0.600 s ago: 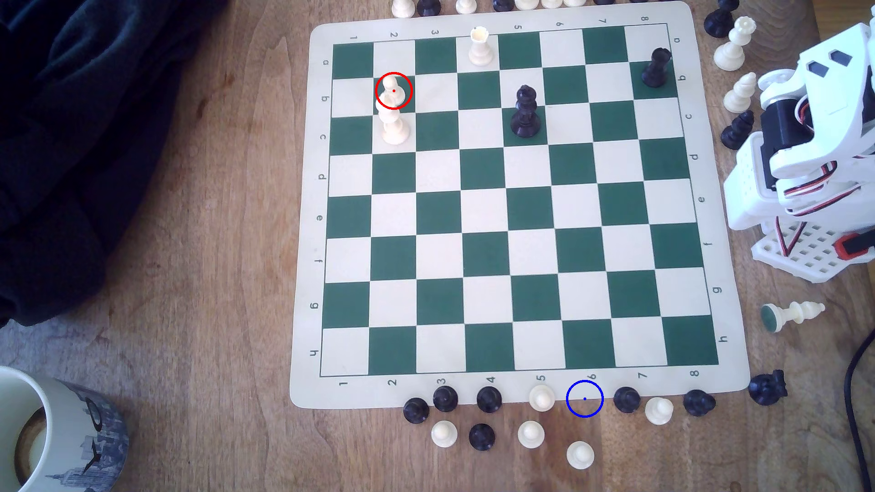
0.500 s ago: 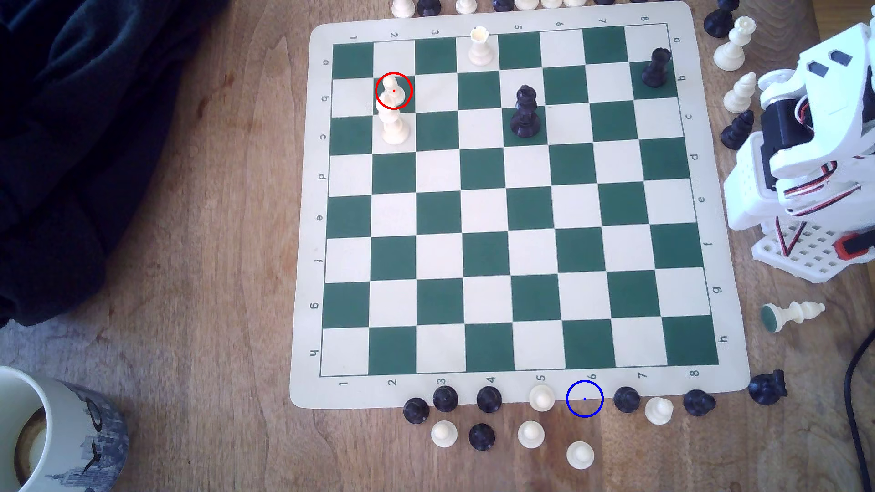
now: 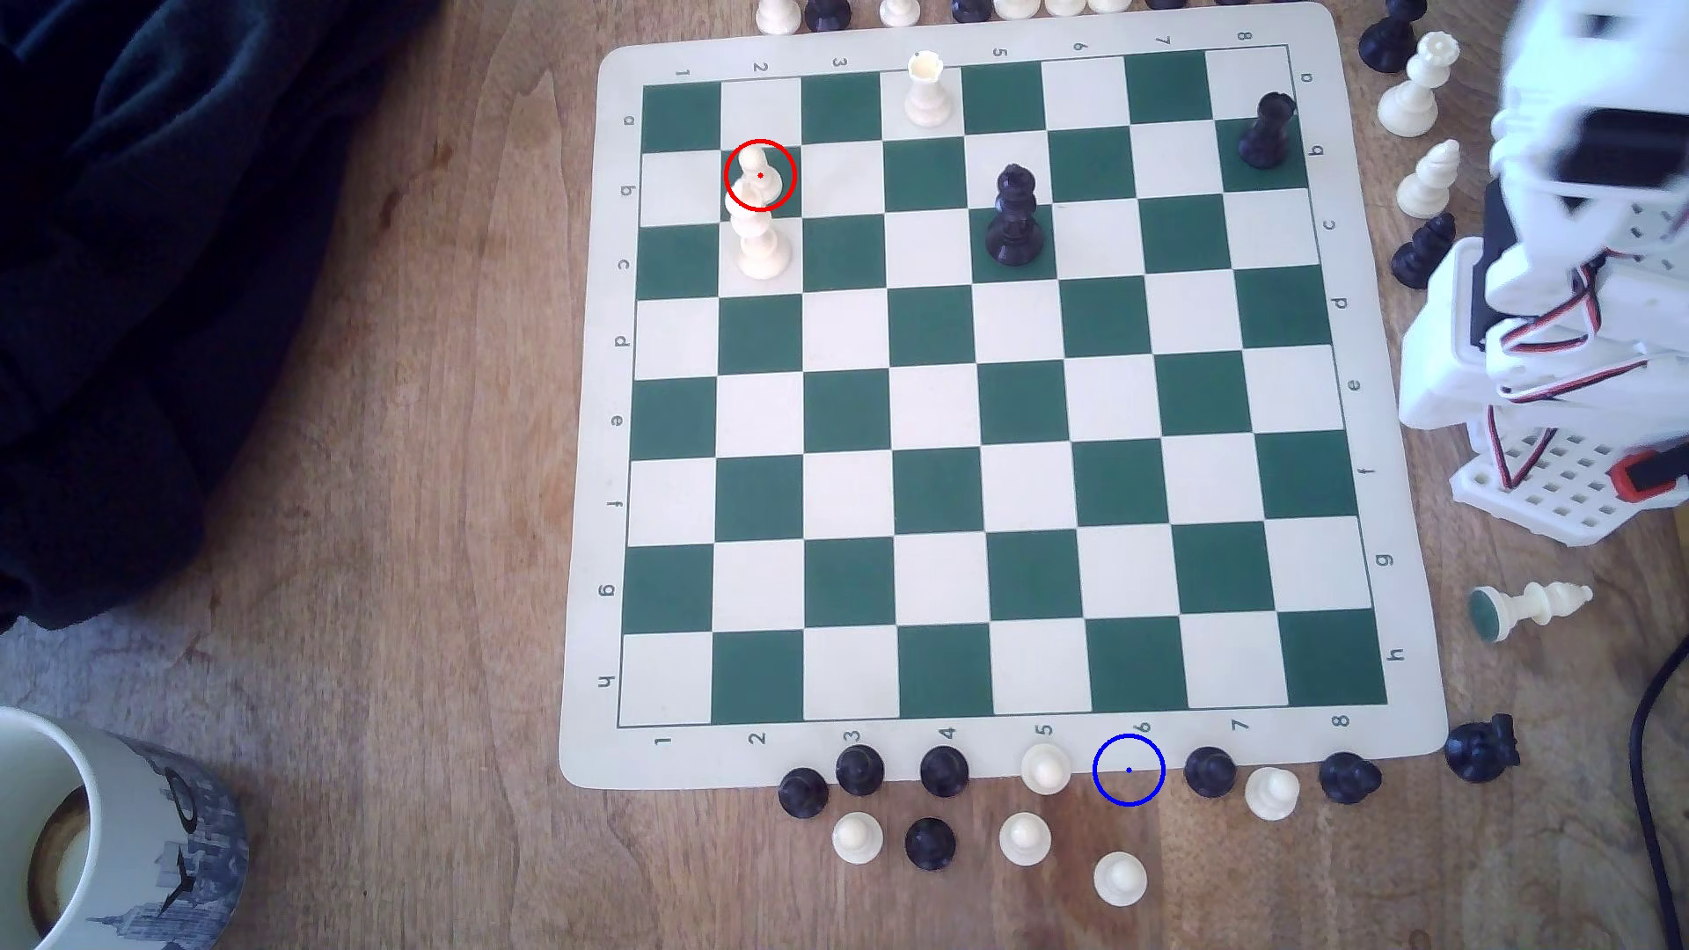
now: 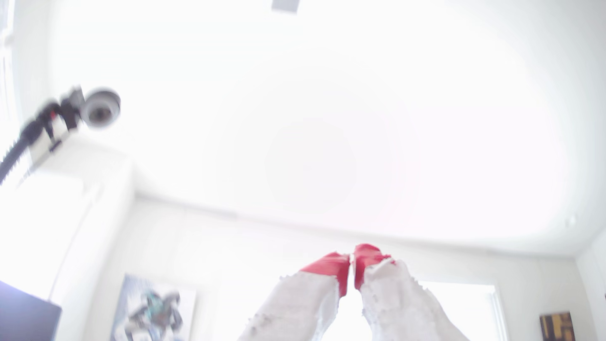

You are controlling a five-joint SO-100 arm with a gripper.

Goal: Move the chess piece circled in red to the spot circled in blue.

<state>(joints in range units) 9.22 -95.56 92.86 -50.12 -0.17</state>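
Near the board's (image 3: 585, 639) far left corner, reach the pawn (image 3: 759, 175) from above, clear of the taller piece (image 3: 761, 242) next to it, gripper (image 4: 351, 262) shut, empty.

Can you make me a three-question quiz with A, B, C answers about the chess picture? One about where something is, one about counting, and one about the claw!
1. Where is the red-ringed white pawn?
A. on the board
B. on bare wood
C. in the mug

2. How many black pieces stand on the squares?
A. five
B. two
C. none

3. The claw is:
A. gripping a pawn
B. wide open
C. shut and empty

Answers: 1 A, it stands on a row b square. 2 B, a tall black piece and another. 3 C, its red tips meet with nothing between.
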